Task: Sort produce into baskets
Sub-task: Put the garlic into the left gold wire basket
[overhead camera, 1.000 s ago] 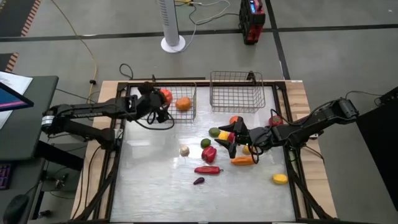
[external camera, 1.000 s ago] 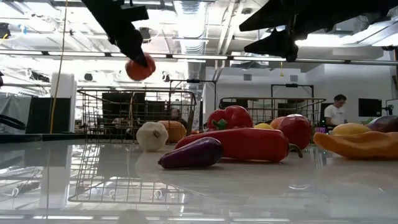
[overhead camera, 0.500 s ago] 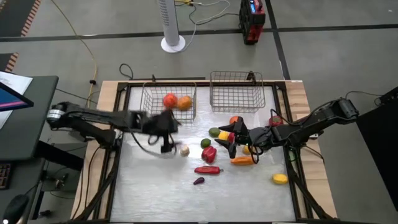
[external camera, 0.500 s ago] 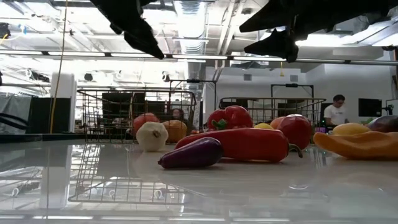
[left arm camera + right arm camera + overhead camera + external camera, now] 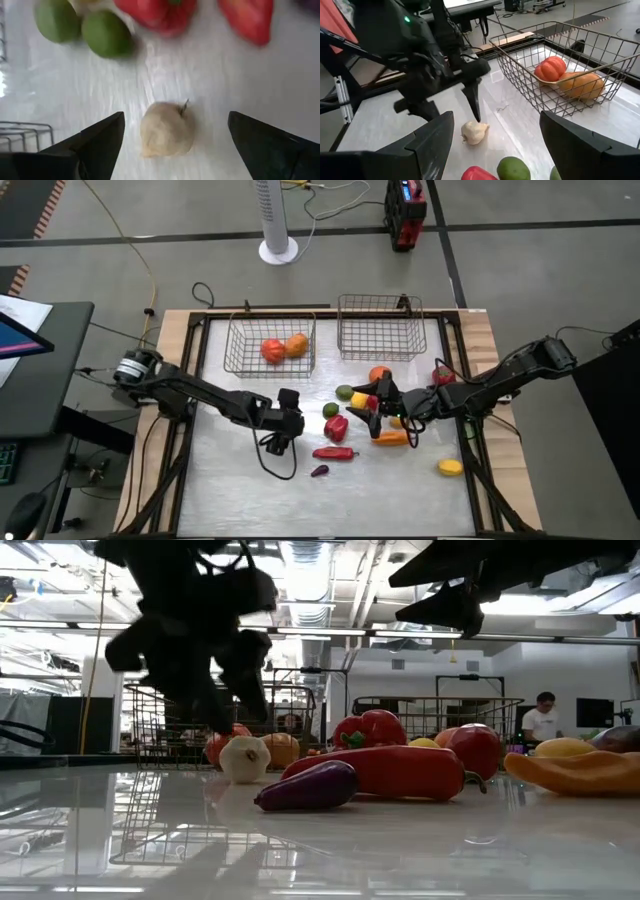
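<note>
We see the left end effector (image 5: pixel 291 418) just left of centre in the high view, its fingers (image 5: pixel 472 97) spread apart and empty, poised over the white garlic (image 5: pixel 474 132) that lies on the worktop (image 5: pixel 240 480). The right end effector (image 5: pixel 368 405) hangs right of centre above a cluster of produce, its fingers apart and holding nothing. Beneath and beside it lie a red pepper (image 5: pixel 336 426), two green pieces (image 5: pixel 344 392), an orange carrot-like piece (image 5: pixel 391 438) and a long red chili (image 5: pixel 334 452) (a dark purple eggplant (image 5: pixel 319 471) sits just below the chili). A yellow piece (image 5: pixel 450 467) lies apart at lower right. The left basket (image 5: pixel 236 360) at upper centre holds a red-orange tomato (image 5: pixel 272 349) and an orange (image 5: pixel 296 344); the right basket (image 5: pixel 380 330) stands beside it.
</note>
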Controlling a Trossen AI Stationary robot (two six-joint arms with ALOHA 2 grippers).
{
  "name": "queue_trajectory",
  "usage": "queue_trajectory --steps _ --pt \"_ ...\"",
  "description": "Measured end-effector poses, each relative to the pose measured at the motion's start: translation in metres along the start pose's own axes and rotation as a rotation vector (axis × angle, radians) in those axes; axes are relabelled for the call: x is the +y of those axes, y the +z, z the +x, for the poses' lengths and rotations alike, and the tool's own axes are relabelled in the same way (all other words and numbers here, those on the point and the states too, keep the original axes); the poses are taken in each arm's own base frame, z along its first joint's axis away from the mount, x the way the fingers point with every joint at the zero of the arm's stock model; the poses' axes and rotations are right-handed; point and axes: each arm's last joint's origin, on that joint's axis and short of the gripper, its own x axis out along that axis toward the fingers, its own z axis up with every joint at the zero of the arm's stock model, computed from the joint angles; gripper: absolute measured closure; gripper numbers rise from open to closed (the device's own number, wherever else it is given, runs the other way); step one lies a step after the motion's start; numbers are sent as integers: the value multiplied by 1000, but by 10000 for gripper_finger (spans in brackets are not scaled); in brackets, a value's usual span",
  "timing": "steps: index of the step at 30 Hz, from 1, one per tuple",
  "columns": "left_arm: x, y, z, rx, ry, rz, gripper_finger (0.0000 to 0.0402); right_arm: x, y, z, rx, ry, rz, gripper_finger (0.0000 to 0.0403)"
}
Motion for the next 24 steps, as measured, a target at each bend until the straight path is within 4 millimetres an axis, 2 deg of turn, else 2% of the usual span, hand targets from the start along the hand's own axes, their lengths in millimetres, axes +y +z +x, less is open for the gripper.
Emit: queue_trajectory --steps 9,14,20,24 --pt "-1 -7 25 85 9 12 132 -1 0 0 -2 -5 0 80" --pt "1 -7 24 86 67 7 186 -1 0 0 -3 -9 -2 80" --pt "8 -6 10 90 185 31 244 -1 0 0 -2 -9 -3 80" --pt "19 1 -24 2 247 16 248 -1 0 0 -1 -9 -3 80"
